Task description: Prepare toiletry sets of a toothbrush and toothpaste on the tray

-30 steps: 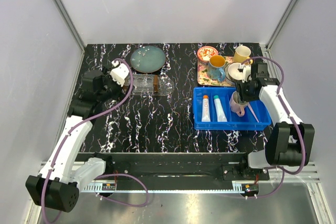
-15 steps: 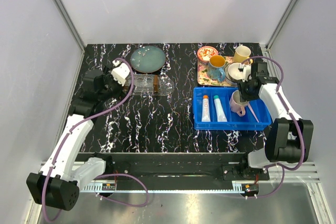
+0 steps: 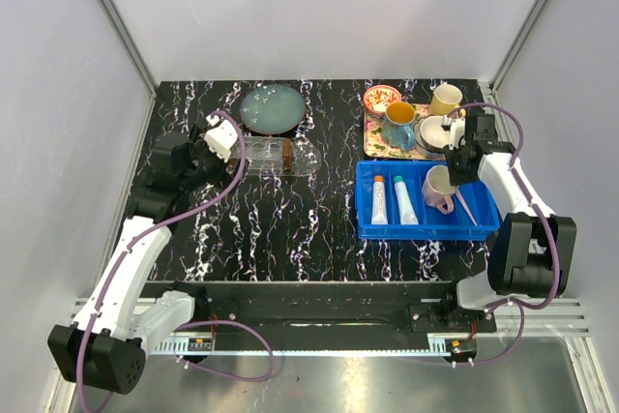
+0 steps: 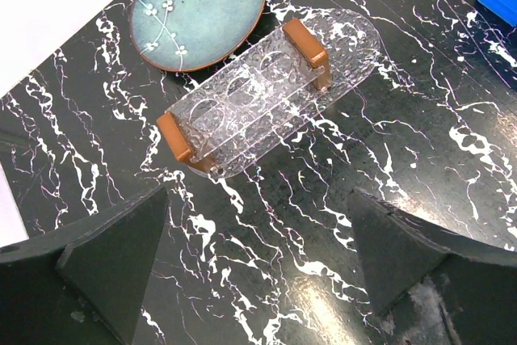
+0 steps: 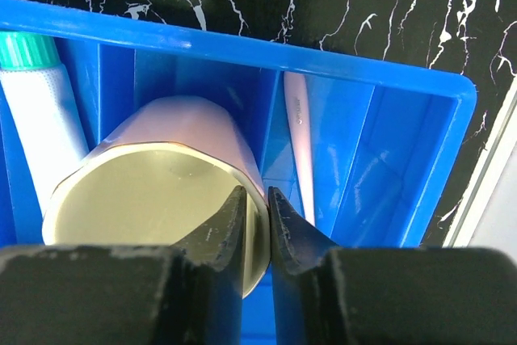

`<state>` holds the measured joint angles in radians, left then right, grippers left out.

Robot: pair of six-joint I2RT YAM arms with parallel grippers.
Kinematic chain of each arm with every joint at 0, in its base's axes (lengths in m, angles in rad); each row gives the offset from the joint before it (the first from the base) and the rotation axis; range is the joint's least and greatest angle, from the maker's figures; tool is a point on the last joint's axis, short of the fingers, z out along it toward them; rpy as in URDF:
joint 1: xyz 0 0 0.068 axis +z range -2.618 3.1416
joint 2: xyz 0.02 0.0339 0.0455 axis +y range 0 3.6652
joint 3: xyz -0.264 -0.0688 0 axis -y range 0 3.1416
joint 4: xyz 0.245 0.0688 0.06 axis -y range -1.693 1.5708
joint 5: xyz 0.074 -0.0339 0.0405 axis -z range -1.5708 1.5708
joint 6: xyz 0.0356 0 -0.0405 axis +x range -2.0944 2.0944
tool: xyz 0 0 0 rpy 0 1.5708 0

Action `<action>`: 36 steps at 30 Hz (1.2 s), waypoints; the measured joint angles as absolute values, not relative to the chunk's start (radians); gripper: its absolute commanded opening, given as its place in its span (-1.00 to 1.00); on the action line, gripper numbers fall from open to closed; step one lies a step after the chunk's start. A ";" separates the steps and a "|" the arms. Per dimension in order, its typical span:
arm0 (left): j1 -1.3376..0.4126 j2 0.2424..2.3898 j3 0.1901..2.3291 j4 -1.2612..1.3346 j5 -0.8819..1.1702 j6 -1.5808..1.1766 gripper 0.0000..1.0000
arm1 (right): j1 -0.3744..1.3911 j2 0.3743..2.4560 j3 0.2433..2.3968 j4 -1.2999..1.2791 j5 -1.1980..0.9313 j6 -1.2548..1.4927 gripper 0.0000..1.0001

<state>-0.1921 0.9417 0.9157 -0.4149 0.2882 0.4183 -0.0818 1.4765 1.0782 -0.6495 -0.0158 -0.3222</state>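
Pinching the mug (image 5: 182, 123) wall, fingers (image 5: 228, 236) show only in right-wrist view.

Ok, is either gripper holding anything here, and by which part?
The right gripper pinches the pink mug by its rim wall, one finger inside, one outside, in the blue bin. The left gripper is open and holds nothing.

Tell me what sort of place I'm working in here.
Probably a lab robot test cell, not a bathroom: aluminium frame posts and bare white walls enclose a black marble-patterned tabletop, with staged props such as a blue plastic bin and clear oblong plastic tray.
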 measured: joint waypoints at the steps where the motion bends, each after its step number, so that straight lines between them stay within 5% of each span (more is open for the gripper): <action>1: -0.192 0.940 0.913 -0.415 0.288 0.418 0.98 | -0.083 1.477 1.078 -0.648 -0.015 -0.325 -0.67; 11: -0.192 0.936 0.908 -0.416 0.293 0.419 0.98 | -0.085 1.477 1.097 -0.673 -0.035 -0.325 -1.00; 36: -0.192 0.951 0.908 -0.416 0.312 0.419 0.98 | -0.085 1.485 1.296 -0.874 -0.100 -0.331 -1.00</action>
<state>-0.1921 0.9512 0.9085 -0.4156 0.3122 0.4187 -0.0853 1.4845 1.2964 -0.8742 -0.0998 -0.3305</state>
